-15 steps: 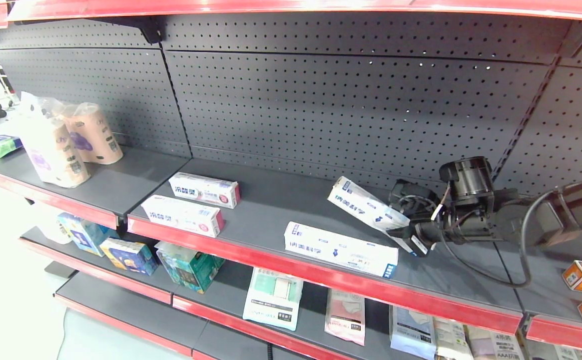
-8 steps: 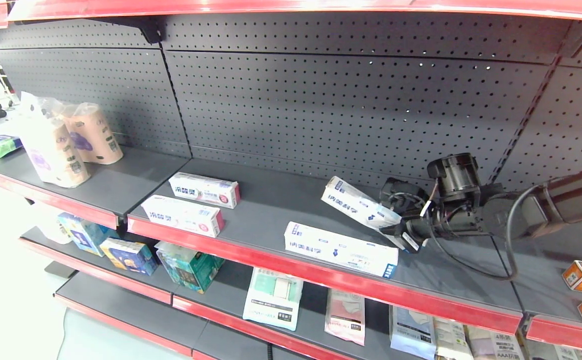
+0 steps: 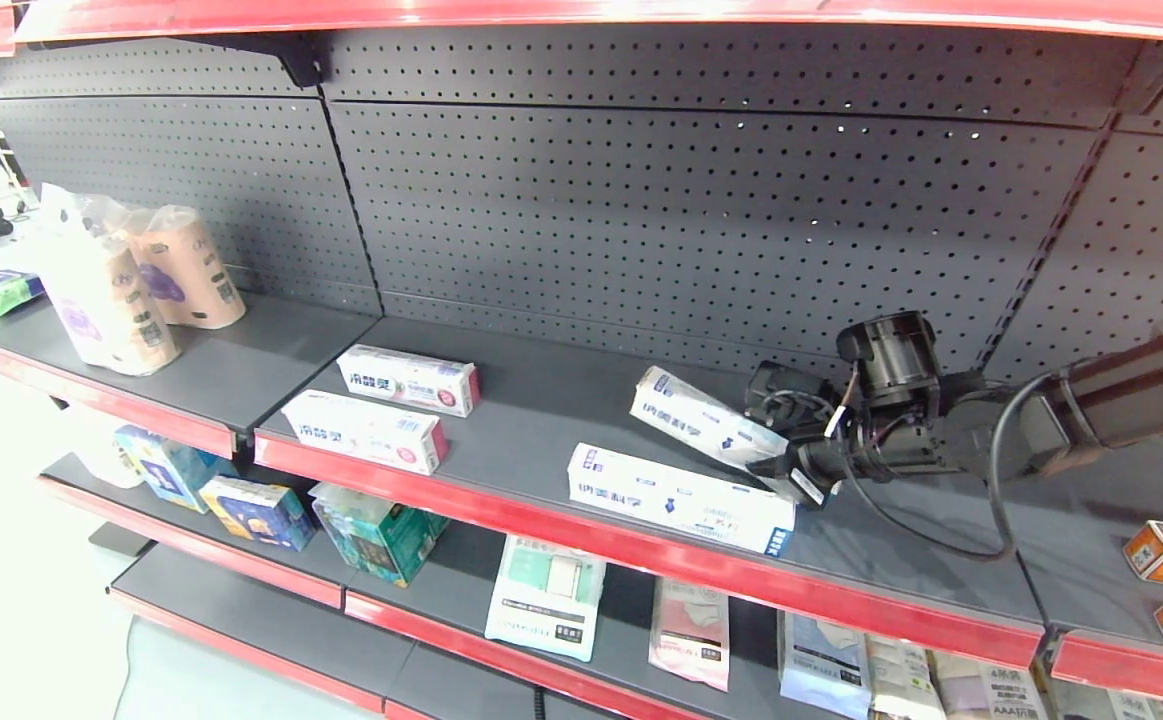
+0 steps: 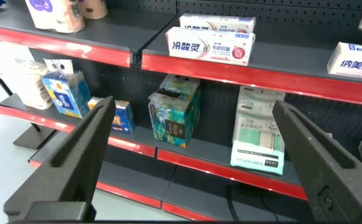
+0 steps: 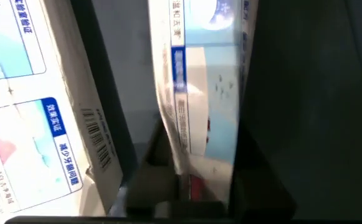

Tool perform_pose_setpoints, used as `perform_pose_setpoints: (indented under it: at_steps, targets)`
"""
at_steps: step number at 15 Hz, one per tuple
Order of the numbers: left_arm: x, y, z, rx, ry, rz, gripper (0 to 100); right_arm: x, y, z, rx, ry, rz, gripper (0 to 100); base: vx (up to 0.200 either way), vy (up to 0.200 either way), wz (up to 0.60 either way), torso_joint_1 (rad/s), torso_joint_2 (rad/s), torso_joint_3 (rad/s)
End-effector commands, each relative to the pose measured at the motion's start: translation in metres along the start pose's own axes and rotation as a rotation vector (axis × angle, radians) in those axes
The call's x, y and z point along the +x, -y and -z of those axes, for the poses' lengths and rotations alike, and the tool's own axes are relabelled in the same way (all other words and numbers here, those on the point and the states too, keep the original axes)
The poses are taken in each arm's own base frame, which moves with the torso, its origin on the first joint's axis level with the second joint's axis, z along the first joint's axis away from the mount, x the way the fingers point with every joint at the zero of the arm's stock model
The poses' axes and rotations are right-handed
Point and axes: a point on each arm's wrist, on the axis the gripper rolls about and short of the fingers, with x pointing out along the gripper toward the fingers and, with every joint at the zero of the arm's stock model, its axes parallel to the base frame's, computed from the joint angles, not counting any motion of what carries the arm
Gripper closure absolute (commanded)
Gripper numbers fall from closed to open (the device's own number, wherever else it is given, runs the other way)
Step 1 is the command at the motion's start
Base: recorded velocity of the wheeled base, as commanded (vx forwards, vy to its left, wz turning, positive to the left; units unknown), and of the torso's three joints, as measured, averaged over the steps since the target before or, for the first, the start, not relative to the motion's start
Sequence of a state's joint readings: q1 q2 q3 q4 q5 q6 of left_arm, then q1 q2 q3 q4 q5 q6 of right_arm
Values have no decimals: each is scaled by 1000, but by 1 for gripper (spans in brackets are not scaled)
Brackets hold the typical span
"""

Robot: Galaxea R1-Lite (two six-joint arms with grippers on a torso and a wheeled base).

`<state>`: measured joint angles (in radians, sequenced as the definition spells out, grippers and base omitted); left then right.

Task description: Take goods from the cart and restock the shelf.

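Up front, the left gripper (image 4: 190, 165) hangs before the lower shelves, jaws spread wide with nothing between them. Farther in, the right arm stretches in from the right over the shelf (image 3: 531, 400). The right gripper (image 3: 803, 472) pinches one end of a toothpaste box (image 3: 701, 418), which is held aslant just behind a second box (image 3: 681, 497) lying flat at the front edge. The pegboard (image 3: 641, 200) stands behind.

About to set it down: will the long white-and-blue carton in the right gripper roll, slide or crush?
The long white-and-blue carton looks like thin cardboard, so probably light and dentable if the right gripper squeezes hard. Flat faces suggest it will lie steady, not roll. On the smooth dark shelf it may slide easily.
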<state>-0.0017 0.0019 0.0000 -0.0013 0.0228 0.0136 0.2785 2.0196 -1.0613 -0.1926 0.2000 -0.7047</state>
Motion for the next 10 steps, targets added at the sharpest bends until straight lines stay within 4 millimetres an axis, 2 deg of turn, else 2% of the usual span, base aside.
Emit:
perform_pose_setpoints:
  at_steps: [1, 10]
  targets:
    - [0, 0, 0, 0, 1, 0, 0, 2, -1, 1, 1, -4, -7, 0, 0, 0, 0, 0, 0, 0]
    - [0, 0, 0, 0, 1, 0, 0, 3, 8, -6, 39, 9, 38, 0, 0, 0, 0, 0, 0, 0]
